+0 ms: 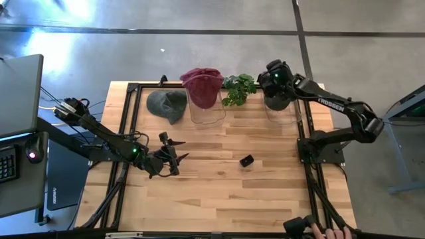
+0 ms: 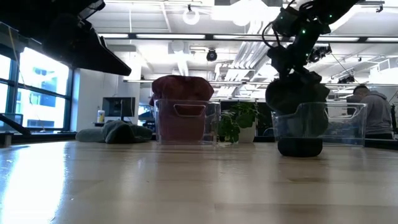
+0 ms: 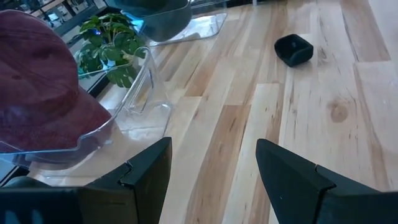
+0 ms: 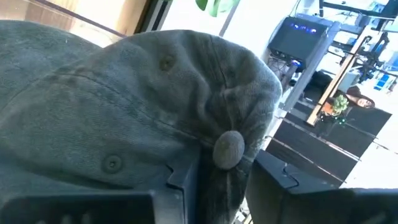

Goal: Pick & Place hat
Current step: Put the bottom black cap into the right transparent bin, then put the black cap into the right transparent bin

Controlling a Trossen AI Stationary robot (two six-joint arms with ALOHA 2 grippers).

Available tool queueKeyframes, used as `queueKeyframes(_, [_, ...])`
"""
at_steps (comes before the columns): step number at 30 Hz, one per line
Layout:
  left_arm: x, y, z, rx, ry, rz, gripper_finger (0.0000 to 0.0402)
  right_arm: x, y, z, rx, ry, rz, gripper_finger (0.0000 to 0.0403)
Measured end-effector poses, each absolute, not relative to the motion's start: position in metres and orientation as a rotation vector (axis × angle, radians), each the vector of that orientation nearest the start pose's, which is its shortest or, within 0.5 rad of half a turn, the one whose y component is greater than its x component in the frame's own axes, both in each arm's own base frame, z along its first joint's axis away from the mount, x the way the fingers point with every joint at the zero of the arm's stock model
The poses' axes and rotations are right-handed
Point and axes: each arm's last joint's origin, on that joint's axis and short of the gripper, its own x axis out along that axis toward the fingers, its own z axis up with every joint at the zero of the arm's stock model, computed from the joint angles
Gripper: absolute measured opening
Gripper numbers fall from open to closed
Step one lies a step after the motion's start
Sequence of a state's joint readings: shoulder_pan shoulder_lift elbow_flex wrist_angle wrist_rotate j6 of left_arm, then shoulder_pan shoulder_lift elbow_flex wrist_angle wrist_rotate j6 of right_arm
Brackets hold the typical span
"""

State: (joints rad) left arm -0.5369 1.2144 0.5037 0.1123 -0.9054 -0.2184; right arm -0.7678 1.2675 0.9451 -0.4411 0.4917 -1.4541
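Note:
A dark grey hat (image 2: 297,93) hangs in my right gripper (image 2: 292,59) over the clear bin (image 2: 348,124) at the table's far right, its lower part down inside the bin. In the right wrist view the hat (image 4: 124,106) fills much of the picture. A maroon hat (image 1: 202,83) rests in a second clear bin (image 1: 207,114) at the far middle. A grey-green hat (image 1: 167,104) lies on the tabletop to that bin's left. My left gripper (image 3: 211,168) waits open above the table's near left. My right gripper pinches a fold of the hat's crown at the top button (image 4: 229,149) between its two fingers (image 4: 186,177). It comes from above, slanting down. The hat hangs below the fingers, its lower part (image 2: 300,134) inside the clear bin.
A small green plant (image 1: 239,89) stands between the two bins. A small black object (image 1: 246,160) lies on the wood near the table's middle. A person's hand (image 1: 329,232) shows at the near right edge. People and desks show beyond the far edge.

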Motion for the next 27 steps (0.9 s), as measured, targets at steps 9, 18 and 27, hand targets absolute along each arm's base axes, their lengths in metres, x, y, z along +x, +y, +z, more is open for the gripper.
queueKeyframes(9, [0.204, -0.095, 0.190, 0.179, 0.391, 0.420, 0.0227, 0.177, -0.188, 0.273, -1.105, 1.595, -0.397, 0.0153])
queueKeyframes(18, [0.204, -0.095, 0.190, 0.177, 0.387, 0.421, 0.0227, 0.183, -0.185, 0.313, -0.979, 1.495, -0.578, 0.0221])
queueKeyframes(27, [0.204, -0.095, 0.190, 0.175, 0.392, 0.406, 0.0227, 0.189, -0.160, 0.351, -0.481, 1.204, -0.766, 0.0211])
